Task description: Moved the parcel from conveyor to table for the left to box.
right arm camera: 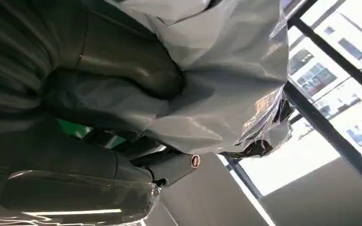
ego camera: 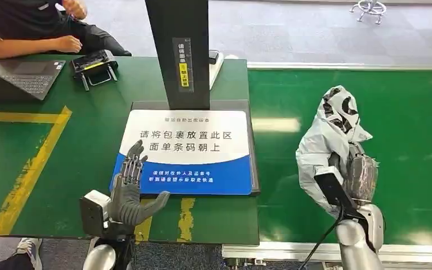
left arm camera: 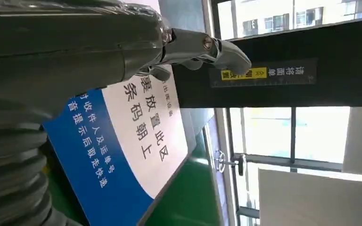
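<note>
Where the dark green worktop (ego camera: 62, 169) ends at its near edge, the left hand (ego camera: 128, 194) hovers over it with fingers apart and nothing in them, its fingertips reaching onto the blue lower band of the white placement mat (ego camera: 185, 149). Yellow tape lines (ego camera: 31, 163) run across the worktop to the left of the mat. On the robot's right, the right hand (ego camera: 359, 177) is clamped on the parcel (ego camera: 329, 135), a grey plastic bag with a black-and-white patterned end, held upright over the brighter green conveyor (ego camera: 405, 129); the right wrist view shows the thumb pressed into the crinkled film. Beyond the mat a black post (ego camera: 179, 50) with a yellow label rises from a dark base plate. Farther back on the worktop lie a small black device (ego camera: 94, 64) and an open laptop (ego camera: 22, 79), with a person's arms (ego camera: 28, 42) resting behind it. Grey floor stretches past the worktop, and the wrist views show tall windows with buildings outside.
</note>
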Tool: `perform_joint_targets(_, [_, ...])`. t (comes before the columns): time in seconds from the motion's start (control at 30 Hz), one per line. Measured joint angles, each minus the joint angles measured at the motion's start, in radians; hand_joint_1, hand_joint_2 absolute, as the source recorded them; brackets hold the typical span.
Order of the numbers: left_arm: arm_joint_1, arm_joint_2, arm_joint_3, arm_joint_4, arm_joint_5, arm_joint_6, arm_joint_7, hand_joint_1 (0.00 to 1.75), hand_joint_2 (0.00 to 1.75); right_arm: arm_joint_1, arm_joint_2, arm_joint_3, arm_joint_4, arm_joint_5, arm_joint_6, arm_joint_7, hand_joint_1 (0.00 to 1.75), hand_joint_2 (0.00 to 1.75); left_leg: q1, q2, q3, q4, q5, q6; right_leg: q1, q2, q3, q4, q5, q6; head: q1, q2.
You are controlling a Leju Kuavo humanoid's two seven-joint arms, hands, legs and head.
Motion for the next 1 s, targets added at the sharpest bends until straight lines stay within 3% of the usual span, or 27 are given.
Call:
perform_joint_targets(0.33, [-0.017,0.000,-0.014,0.013,0.002,-0.023,-0.019,0.00,1.75,0.003,0.042,0.188,-0.013,-0.026,0.035,-0.020,1.75,1.75,0.000,0.000,0.000,0.000,0.001,-0.001,0.000,0.000,0.000,0.000,0.000,0.000,0.000,0.000])
perform_joint_targets(0.77, [-0.036,0.021,-0.084,0.050,0.027,-0.013,-0.042,0.00,1.75,-0.286,0.115,0.373,0.474,0.050,-0.160,-0.033,1.75,1.75,0.000,0.000,0.000,0.000,0.002,0.000,0.000,0.000,-0.001,0.001,0.001,0.000,0.000,0.000])
perform_joint_targets(1.0, [-0.037,0.030,-0.098,0.066,0.035,-0.007,-0.045,0.00,1.75,-0.356,0.135,0.404,0.607,0.059,-0.176,-0.027,1.75,1.75,0.000,0.000,0.000,0.000,0.002,0.000,0.000,0.000,-0.001,0.001,0.001,-0.001,0.000,0.000])
